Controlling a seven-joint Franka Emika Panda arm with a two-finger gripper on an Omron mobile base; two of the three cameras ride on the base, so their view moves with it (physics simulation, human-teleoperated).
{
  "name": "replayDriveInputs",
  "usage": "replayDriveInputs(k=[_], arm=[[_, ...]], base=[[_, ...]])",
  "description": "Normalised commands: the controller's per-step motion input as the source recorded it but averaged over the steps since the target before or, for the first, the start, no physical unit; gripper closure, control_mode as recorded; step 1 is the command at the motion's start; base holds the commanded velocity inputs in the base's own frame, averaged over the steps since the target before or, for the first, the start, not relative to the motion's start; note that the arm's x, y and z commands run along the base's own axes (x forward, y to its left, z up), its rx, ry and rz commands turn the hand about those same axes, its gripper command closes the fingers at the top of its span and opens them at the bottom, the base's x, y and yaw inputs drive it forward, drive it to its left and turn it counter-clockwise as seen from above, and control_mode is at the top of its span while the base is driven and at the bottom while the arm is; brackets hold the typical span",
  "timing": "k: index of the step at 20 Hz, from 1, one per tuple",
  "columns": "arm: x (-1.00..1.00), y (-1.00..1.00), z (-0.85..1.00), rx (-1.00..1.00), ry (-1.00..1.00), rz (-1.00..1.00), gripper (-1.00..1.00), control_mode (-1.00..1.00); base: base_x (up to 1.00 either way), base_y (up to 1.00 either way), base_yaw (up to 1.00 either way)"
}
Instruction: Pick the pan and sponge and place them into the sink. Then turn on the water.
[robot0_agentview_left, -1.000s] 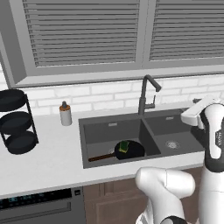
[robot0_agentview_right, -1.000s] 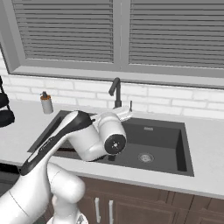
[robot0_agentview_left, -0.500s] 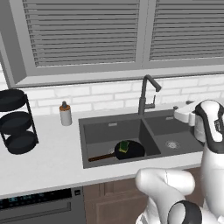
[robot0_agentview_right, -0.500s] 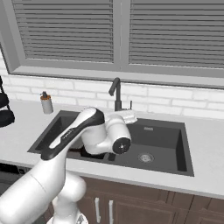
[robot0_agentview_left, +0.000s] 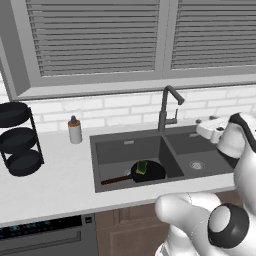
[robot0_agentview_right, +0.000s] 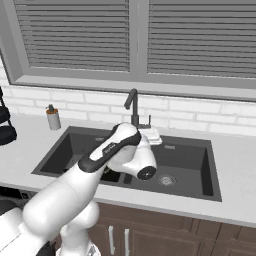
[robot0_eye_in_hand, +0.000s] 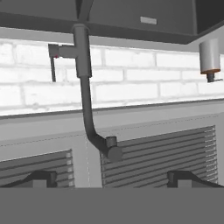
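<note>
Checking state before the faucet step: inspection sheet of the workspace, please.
Surface: pale counter around the sink, bare near its front edge.
Job's things: pan lies in the left basin, handle toward the left; sponge rests on the pan. Faucet stands behind the divider; no stream seen.
Clutter: soap bottle on the counter left of the sink; black tiered rack at far left.
Grippers: gripper faces the faucet from in front, upside down in the hand view; fingers wide apart, holding nothing.
Cables: nothing seen.
Surroundings: white brick backsplash, shuttered windows above, wooden cabinets below.
</note>
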Motion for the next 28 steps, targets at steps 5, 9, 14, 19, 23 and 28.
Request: replayDriveInputs(k=[5,9,14,19,23,28], arm=[[0.37,0.0,-0.39,0.0,-0.12,0.0,-1.0,-1.0],[0.43,0.0,-0.26,0.0,-0.08,0.0,-1.0,-1.0],[0.53,-0.01,-0.04,0.0,-0.06,0.0,-1.0,-1.0],[0.46,-0.17,-0.13,0.0,-0.02,0.0,-1.0,-1.0],[0.33,-0.23,-0.3,0.0,-0.04,0.0,-1.0,-1.0],[0.3,-0.18,-0.36,0.0,-0.03,0.0,-1.0,-1.0]], base=[[0.0,0.0,0.0],[0.0,0.0,0.0],[0.0,0.0,0.0],[0.0,0.0,0.0],[0.0,0.0,0.0],[0.0,0.0,0.0]])
